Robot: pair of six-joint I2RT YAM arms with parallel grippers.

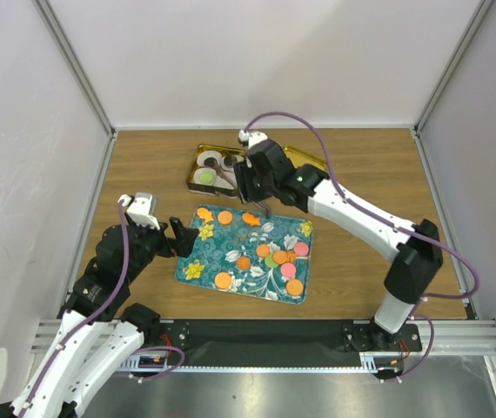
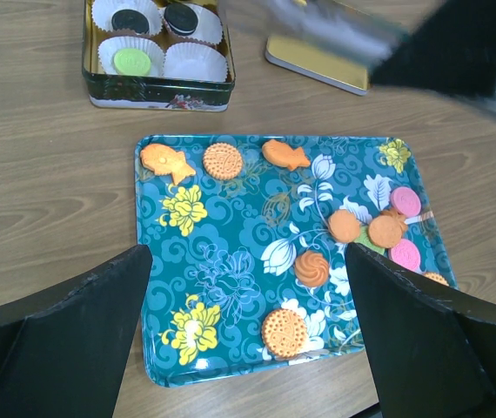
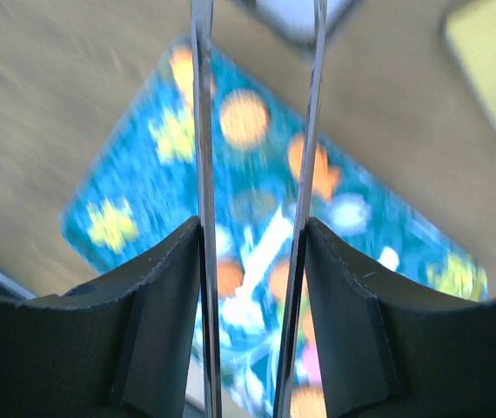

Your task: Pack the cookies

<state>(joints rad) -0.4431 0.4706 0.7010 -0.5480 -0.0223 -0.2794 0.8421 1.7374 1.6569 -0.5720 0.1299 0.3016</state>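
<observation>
- cookies point(image 2: 223, 161) lie mostly loose on a teal floral tray point(image 1: 197, 271) at the centre of the wooden table point(image 1: 144, 174).
- far edge of tray, 11 to 12 o'clock: two orange fish-like pieces in a row with a round orange disc between them.
- 3 o'clock side of tray: a tight cluster of orange, pink and green discs, some overlapping. two more orange discs sit apart from it, toward 6 o'clock.
- tin point(image 2: 159, 91) stands just beyond the tray at 12 o'clock, not touching it. it holds four white paper cups point(image 2: 196, 63); two hold black cookies and one holds a green cookie.
- gold lid point(image 2: 318, 70) lies flat on the table at 1 o'clock from the tray, beside the tin.
- left gripper point(image 2: 248, 252) hovers at the tray's 9 o'clock edge, its fingers spread wide with nothing between them.
- right gripper point(image 1: 253, 202) hangs over the tray's far edge, near the tin. the thin blades of the metal tongs it holds stand parted by a narrow gap, and only the tray shows through the visible length. the blade tips are cut off by the wrist view, which is blurred.
</observation>
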